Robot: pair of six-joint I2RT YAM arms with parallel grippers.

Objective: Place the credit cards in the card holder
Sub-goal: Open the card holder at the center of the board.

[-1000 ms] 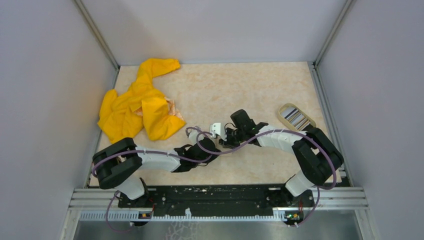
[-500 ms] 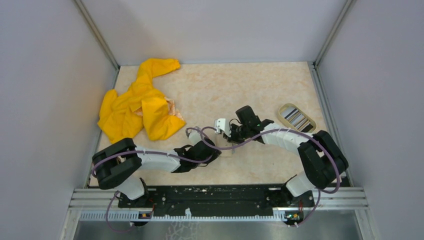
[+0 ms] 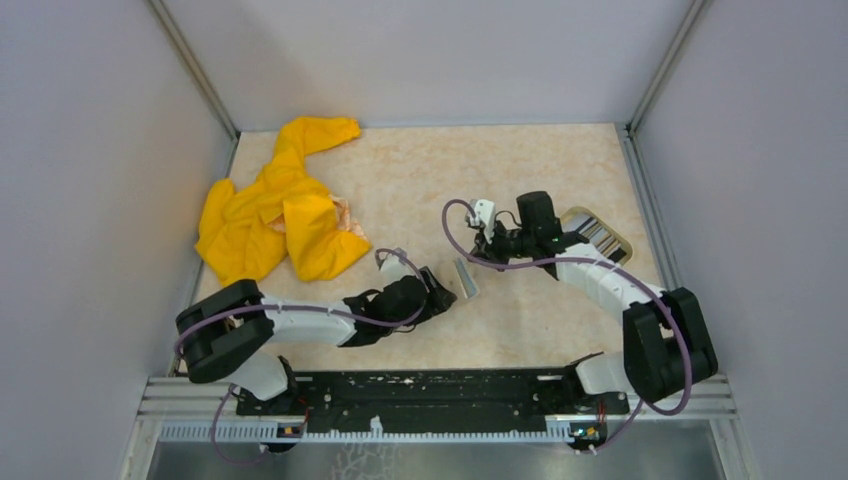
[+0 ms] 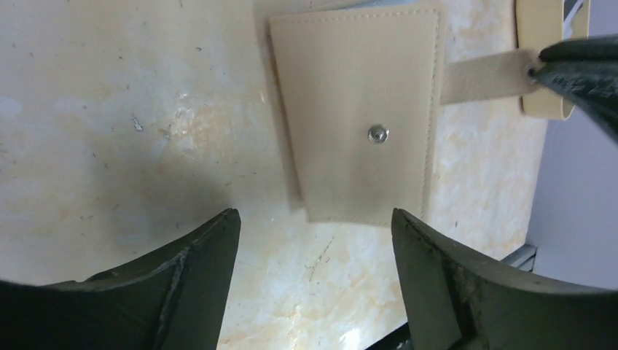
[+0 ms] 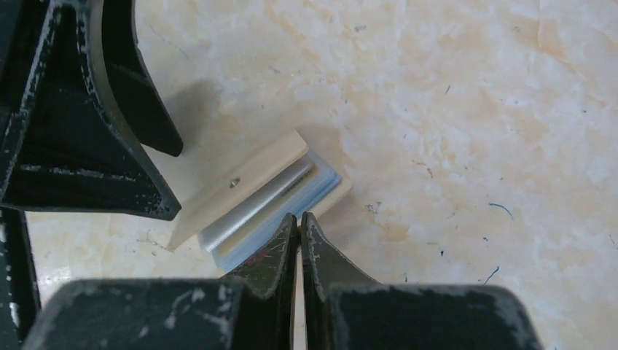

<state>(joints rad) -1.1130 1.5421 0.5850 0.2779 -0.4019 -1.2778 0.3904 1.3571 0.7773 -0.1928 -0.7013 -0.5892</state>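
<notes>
We see the card holder (image 3: 465, 277) held up on edge by its strap, near the middle of the tabletop, just in front of the left end effector (image 4: 313, 219). That end effector's fingers are spread wide with nothing between them. From the left wrist, the holder's tan side with the snap stud faces the open fingers. Its long axis runs straight away from the fingers, and its near edge is about level with their tips.

The right end effector (image 5: 300, 222) hovers just beside the holder's open edge with its fingers pressed together; they pinch the holder's tan strap. Silvery and pale blue cards (image 5: 280, 198) sit in the holder, their edges showing out of it.

More of them lie in the oval dish (image 3: 622, 243) at the right, close by the right wrist and well apart from the left arm. We judge the right arm to be the nearer one for fetching the next card, with the left arm placed to steady the holder.
</notes>
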